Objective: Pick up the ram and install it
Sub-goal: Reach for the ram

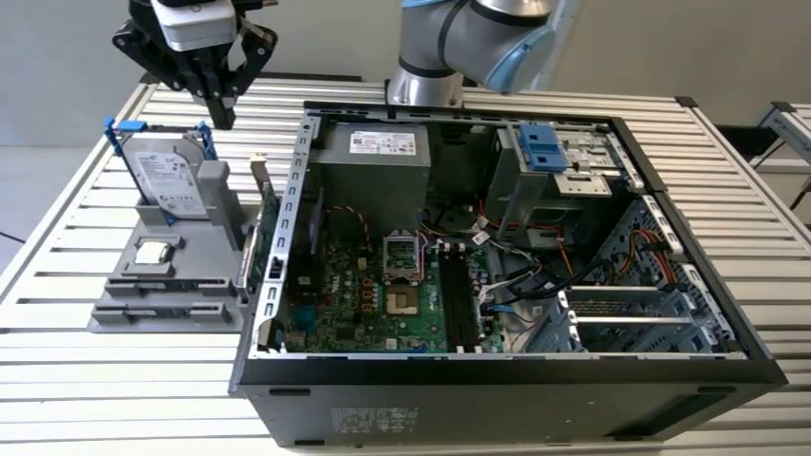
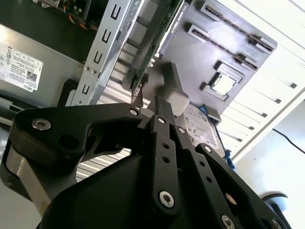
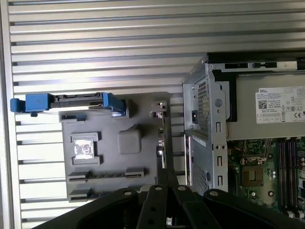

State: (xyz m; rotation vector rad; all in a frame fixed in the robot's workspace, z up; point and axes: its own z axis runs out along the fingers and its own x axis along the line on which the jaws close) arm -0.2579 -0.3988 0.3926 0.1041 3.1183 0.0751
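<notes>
The gripper (image 1: pixel 223 116) hangs over the holder (image 1: pixel 127 318), fingers pressed together, holding nothing.
The parts stand up in the gray holder on the bench (image 1: pixel 102 380) so they can be grabbed from above. The case (image 1: pixel 507 404) lies open so its slots face up. The ram is not in the gripper; 1 thin dark strip (image 3: pixel 107 172) in a holder slot may be it.

The exterior view shows one open computer case (image 1: pixel 507 375) at centre. At left stands one grey fixture (image 1: pixel 165 309), bearing one hard drive (image 1: pixel 171 176) with two blue clips (image 1: pixel 123 127) and one processor chip (image 1: pixel 152 252). Along the top are one robot arm (image 1: pixel 469 38) and one gripper (image 1: pixel 223 114).
</notes>
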